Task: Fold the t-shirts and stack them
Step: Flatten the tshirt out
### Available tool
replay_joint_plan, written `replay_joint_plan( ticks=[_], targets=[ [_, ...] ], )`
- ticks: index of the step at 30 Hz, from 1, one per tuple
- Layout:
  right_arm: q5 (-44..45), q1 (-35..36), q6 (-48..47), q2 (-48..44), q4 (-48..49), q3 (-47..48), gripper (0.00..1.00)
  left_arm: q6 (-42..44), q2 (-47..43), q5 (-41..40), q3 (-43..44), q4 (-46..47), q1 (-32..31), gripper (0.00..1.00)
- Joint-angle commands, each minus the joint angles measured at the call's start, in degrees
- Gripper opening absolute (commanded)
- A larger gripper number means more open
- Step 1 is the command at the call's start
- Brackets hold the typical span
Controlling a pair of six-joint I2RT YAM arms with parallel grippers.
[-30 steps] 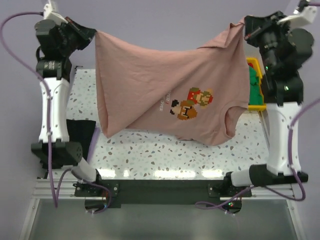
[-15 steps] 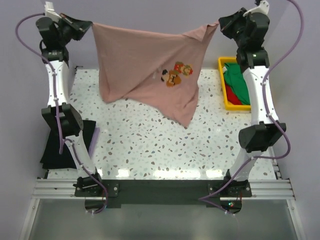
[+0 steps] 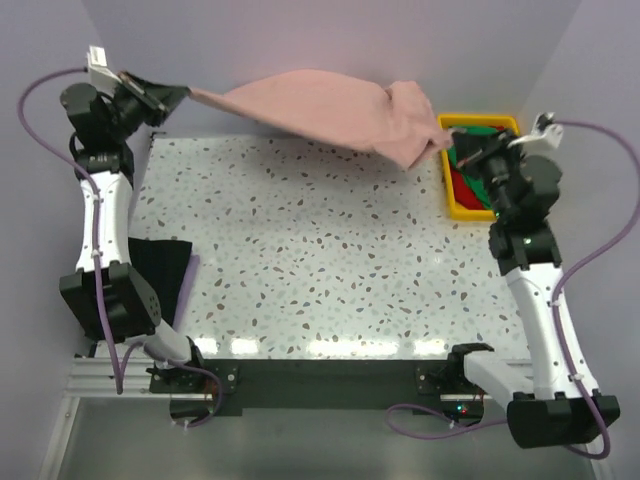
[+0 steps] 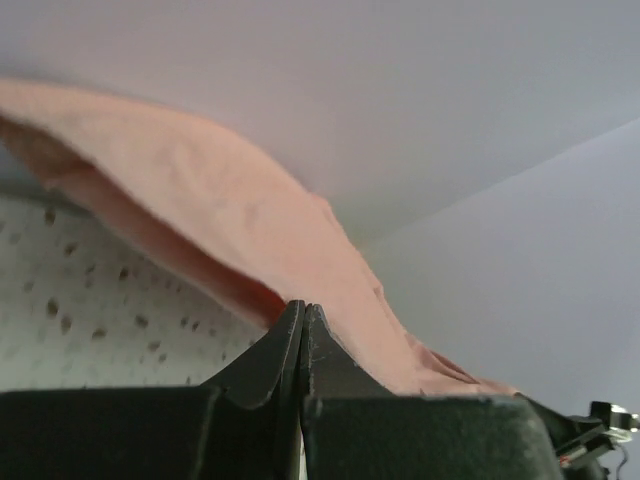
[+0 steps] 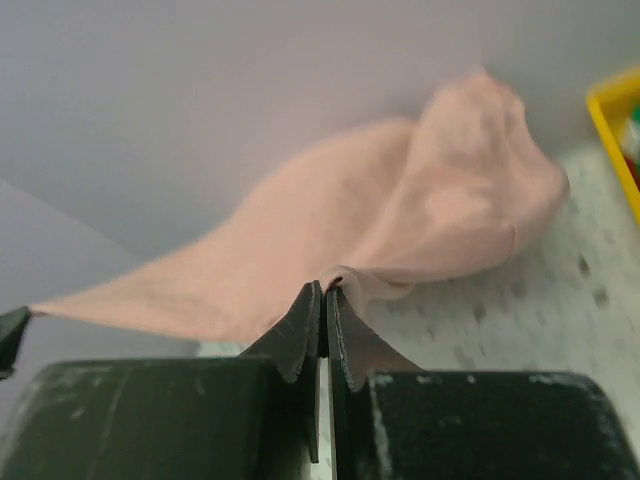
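Observation:
The dusty pink t-shirt (image 3: 320,105) hangs stretched between both grippers, high over the table's far edge, its print hidden. My left gripper (image 3: 183,95) is shut on its left corner at the far left; the cloth shows in the left wrist view (image 4: 230,230). My right gripper (image 3: 448,137) is shut on its right corner, beside the tray; the cloth bunches there (image 5: 400,230). A black t-shirt (image 3: 158,275) lies folded at the table's left edge. A green t-shirt (image 3: 482,160) and a red one (image 3: 462,186) lie in the tray.
The yellow plastic tray (image 3: 480,122) stands at the far right of the speckled table (image 3: 320,260). The purple back wall is close behind the stretched shirt. The left arm's links stand along the left edge over the black shirt.
Both grippers have come down somewhat but are still high above the far edge. The pink shirt, hanging down and showing its print before, now lies flung out nearly flat toward the back.

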Motion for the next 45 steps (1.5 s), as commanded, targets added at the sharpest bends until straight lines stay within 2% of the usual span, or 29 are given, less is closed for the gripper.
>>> replay_joint_plan(
  ticks=[1,3,4,5,6,7,9,10,11,13,18,20,25,31,38,41,44,45],
  targets=[
    [1.1,-0.1,5.2,-5.4,-4.0,-16.7,0.0,8.9,-5.1,-3.2,-15.4,-7.6,-1.7,0.0],
    [2.0,-0.1,6.4,-11.5,-6.1,-26.4,0.0,13.4,-7.5,-7.4,-20.9,-9.6,-4.1,0.0],
    [1.8,-0.1,6.7,-13.1,-6.1,-29.5,0.05,14.8,-8.0,-9.4,-25.2,-12.9,-4.9,0.0],
    [0.5,-0.1,6.7,-15.2,-6.0,-34.5,0.12,15.7,-8.2,-12.0,-27.6,-13.7,-5.7,0.0],
    [-0.5,-0.1,6.7,-15.6,-7.1,-36.2,0.28,16.7,-8.6,-12.6,-30.0,-13.3,-7.1,0.05],
    [-1.7,-0.1,5.8,-15.9,-7.3,-37.7,0.35,17.1,-8.7,-14.6,-33.6,-14.2,-7.7,0.26],
    [-3.9,-0.1,5.4,-16.5,-8.1,-40.3,0.48,18.5,-9.6,-16.1,-36.6,-14.7,-9.2,0.4],
    [-4.0,-0.1,5.0,-16.7,-8.3,-40.6,0.52,19.0,-10.4,-17.1,-39.3,-14.7,-9.5,0.53],
    [-4.1,-0.2,3.6,-16.7,-8.5,-40.2,0.54,19.3,-11.2,-20.2,-40.5,-15.1,-9.5,0.58],
    [-2.1,0.0,2.1,-16.0,-10.4,-38.8,0.57,19.5,-13.7,-22.6,-43.6,-15.5,-9.6,0.62],
    [0.2,-0.1,-1.4,-10.5,-9.3,-33.6,0.57,18.5,-15.6,-31.8,-48.6,-16.7,-11.7,0.61],
    [0.5,-0.1,-2.0,-6.1,-8.6,-31.3,0.57,17.6,-15.0,-35.4,-49.9,-16.5,-12.6,0.57],
    [3.8,0.0,-3.7,1.7,-7.0,-26.6,0.57,16.2,-7.3,-41.0,-46.1,-17.6,-15.8,0.5],
    [7.1,-0.1,-6.0,11.2,-6.4,-21.0,0.57,13.0,2.1,-43.6,-41.8,-16.9,-19.2,0.5],
    [4.6,-0.1,-5.6,15.9,-3.6,-21.6,0.56,10.9,6.2,-43.8,-39.6,-16.0,-20.1,0.49],
    [4.8,0.0,-5.8,17.0,-3.4,-21.5,0.56,10.9,7.6,-44.5,-38.3,-16.6,-21.1,0.41],
    [5.3,-0.1,-5.9,17.8,-3.7,-21.2,0.56,10.6,7.8,-46.9,-37.6,-18.4,-21.9,0.27],
    [5.6,0.0,-6.0,18.1,-3.6,-21.2,0.56,10.5,7.6,-47.4,-37.6,-19.4,-21.9,0.13]
  ],
)
